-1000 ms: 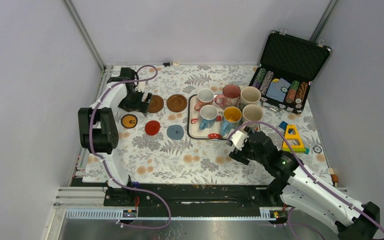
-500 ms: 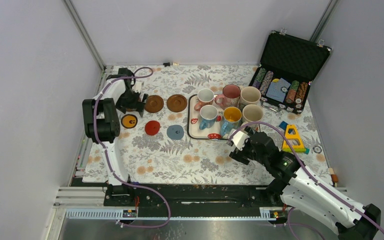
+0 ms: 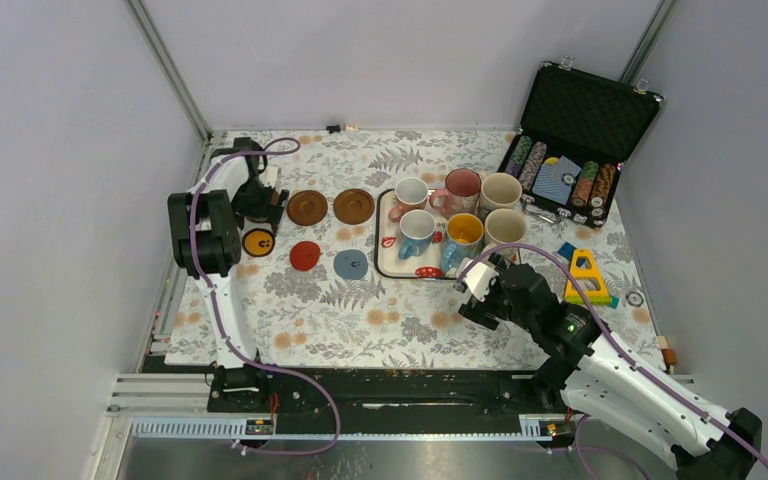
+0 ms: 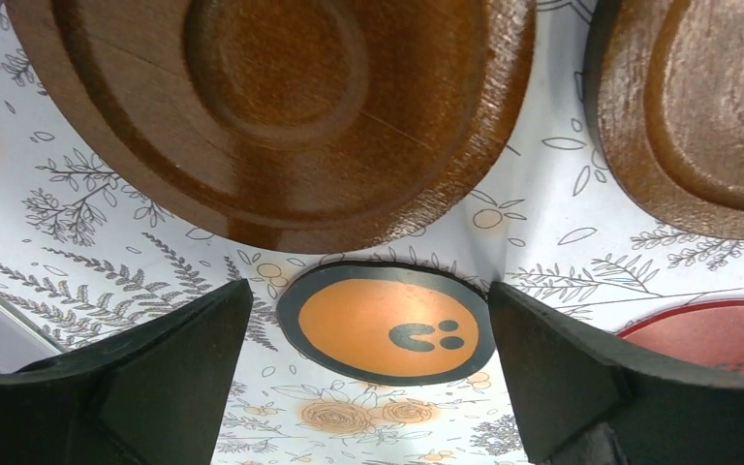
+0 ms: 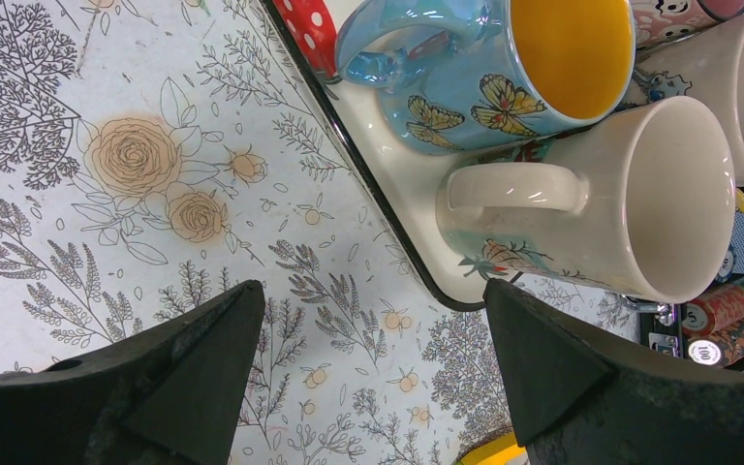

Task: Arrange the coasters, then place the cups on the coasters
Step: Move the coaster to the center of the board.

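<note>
My left gripper point(image 3: 263, 209) point(image 4: 369, 285) hangs open at the far left, low over the cloth. The black coaster with an orange centre point(image 4: 387, 325) point(image 3: 258, 242) lies flat between its fingers, untouched. A dark brown coaster point(image 4: 271, 107) fills that view's top, a second point(image 4: 707, 116) point(image 3: 308, 208) lies to its right and a third point(image 3: 354, 206) further right. Nearer me lie the red point(image 3: 305, 255) and grey-blue point(image 3: 351, 265) coasters. Several cups stand on the white tray point(image 3: 384, 250). My right gripper point(image 3: 472, 296) point(image 5: 373, 286) is open and empty beside the tray corner, near a cream cup point(image 5: 601, 208) and the blue cup point(image 5: 504, 68).
An open black case of poker chips point(image 3: 570, 170) sits at the back right. A yellow and blue toy point(image 3: 587, 275) lies right of the tray. The frame's left rail point(image 3: 195, 215) runs close behind the left arm.
The left arm has come down lower over the cloth and a little to the left. The right arm has not moved.
</note>
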`<state>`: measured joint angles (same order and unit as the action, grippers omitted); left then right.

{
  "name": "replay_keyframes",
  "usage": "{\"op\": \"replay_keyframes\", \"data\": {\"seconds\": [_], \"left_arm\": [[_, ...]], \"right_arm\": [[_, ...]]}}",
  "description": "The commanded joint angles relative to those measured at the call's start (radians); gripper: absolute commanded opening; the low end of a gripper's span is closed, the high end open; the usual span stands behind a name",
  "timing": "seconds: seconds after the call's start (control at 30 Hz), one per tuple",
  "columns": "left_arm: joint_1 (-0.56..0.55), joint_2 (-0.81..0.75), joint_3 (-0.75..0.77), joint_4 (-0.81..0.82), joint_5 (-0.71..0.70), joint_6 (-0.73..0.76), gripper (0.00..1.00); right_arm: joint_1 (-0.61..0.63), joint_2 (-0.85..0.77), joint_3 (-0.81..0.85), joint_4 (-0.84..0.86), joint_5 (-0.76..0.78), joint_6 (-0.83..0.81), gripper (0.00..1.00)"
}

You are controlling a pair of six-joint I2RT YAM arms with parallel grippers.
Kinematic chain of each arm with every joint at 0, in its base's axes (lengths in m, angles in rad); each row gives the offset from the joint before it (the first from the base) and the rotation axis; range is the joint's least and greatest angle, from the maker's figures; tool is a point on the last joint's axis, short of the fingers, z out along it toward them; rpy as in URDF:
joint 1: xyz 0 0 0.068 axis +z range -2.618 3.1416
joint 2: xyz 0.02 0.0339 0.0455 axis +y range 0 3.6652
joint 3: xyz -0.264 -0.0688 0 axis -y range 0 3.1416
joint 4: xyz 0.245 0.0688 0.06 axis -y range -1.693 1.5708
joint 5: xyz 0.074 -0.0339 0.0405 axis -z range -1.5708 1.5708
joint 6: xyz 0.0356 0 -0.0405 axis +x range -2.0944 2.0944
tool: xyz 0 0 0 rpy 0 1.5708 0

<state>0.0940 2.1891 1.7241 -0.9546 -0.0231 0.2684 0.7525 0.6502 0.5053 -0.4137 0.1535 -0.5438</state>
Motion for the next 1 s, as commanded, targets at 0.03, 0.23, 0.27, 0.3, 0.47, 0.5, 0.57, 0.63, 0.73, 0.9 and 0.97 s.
{"op": "replay_keyframes", "data": {"seconds": [0.03, 0.23, 0.27, 0.3, 0.47, 0.5, 0.57, 0.63, 0.73, 0.9, 0.97], "left_arm": [[0.027, 0.034, 0.053, -0.020, -0.005, 0.030, 0.86], [0.030, 0.016, 0.018, -0.062, 0.018, 0.072, 0.75], [0.031, 0.004, 0.001, -0.063, 0.018, 0.080, 0.74], [0.032, -0.006, -0.014, -0.063, 0.017, 0.087, 0.74], [0.047, -0.070, -0.092, -0.063, 0.056, 0.108, 0.74], [0.049, -0.083, -0.108, -0.063, 0.065, 0.110, 0.75], [0.051, -0.105, -0.138, -0.062, 0.082, 0.113, 0.75], [0.053, -0.123, -0.166, -0.061, 0.088, 0.120, 0.75], [0.057, -0.142, -0.198, -0.051, 0.089, 0.123, 0.75], [0.070, -0.182, -0.183, -0.024, 0.097, 0.102, 0.76], [0.075, -0.195, -0.157, -0.022, 0.101, 0.087, 0.81]], "right_arm": [[-0.007, -0.007, 0.006, 0.010, -0.018, 0.008, 0.92], [-0.008, -0.008, 0.009, 0.010, -0.020, 0.008, 0.92], [-0.007, -0.007, 0.009, 0.011, -0.020, 0.008, 0.92], [-0.008, -0.009, 0.009, 0.010, -0.020, 0.009, 0.92], [-0.008, -0.013, 0.010, 0.009, -0.021, 0.010, 0.92], [-0.007, -0.014, 0.010, 0.010, -0.022, 0.010, 0.92], [-0.007, -0.014, 0.010, 0.009, -0.020, 0.012, 0.92], [-0.007, -0.015, 0.012, 0.009, -0.018, 0.014, 0.92], [-0.008, -0.019, 0.012, 0.010, -0.017, 0.015, 0.92], [-0.008, -0.024, 0.012, 0.010, -0.014, 0.015, 0.92], [-0.007, -0.027, 0.011, 0.010, -0.011, 0.016, 0.92]]}}
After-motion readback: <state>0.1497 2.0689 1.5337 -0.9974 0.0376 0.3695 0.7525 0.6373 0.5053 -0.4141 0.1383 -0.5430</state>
